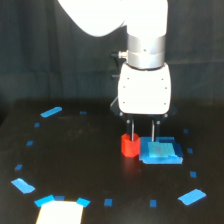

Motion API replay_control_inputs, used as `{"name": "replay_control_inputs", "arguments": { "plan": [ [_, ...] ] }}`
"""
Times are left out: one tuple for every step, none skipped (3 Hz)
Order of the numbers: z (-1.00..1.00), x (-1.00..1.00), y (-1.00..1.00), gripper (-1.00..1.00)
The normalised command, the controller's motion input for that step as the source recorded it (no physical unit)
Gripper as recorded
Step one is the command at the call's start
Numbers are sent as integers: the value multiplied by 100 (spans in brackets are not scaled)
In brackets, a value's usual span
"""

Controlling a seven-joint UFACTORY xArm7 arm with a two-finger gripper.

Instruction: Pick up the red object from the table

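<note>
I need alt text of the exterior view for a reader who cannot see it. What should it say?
A white robot arm's gripper reaches down over a small red object on a black table; one thin finger stands over it, the other over a light-blue block touching its right side. Blue tape marks dot the table.

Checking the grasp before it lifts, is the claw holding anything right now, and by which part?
No, it holds nothing. The claw is down at the red object, one finger over its top, the other over the blue block; no closed grip is visible.
</note>
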Motion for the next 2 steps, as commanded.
{"name": "replay_control_inputs", "arguments": {
  "plan": [
    [5, -23, 71, 100],
    [-14, 27, 30, 100]
  ]
}}
